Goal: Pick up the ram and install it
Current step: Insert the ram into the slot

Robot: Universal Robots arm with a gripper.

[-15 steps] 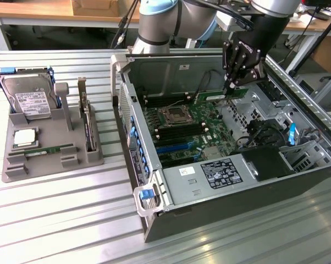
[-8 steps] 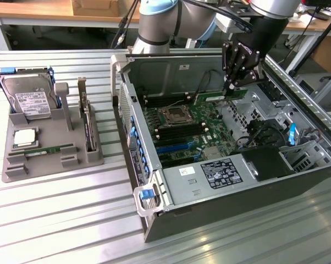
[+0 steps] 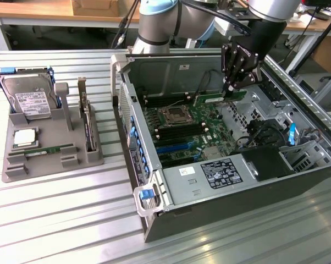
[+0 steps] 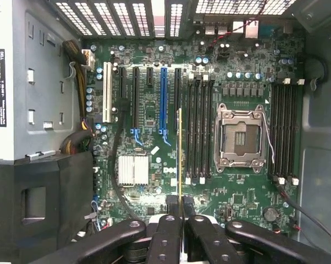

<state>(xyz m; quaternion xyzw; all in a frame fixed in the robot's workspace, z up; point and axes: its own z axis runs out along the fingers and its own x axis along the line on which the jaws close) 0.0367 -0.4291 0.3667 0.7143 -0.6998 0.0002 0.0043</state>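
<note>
Ram [image 4: 180,159] in tool [image 4: 180,208] (edge-on), apparently above motherboard [image 4: 243,199]

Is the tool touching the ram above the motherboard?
Touching. The wrist view shows the tool closed on both faces of the ram, seen edge-on.

Right now the gripper [image 3: 231,87] has the ram [image 3: 215,100] pinched, hanging over the motherboard [image 3: 207,125] in the open case [image 3: 226,212].
</note>
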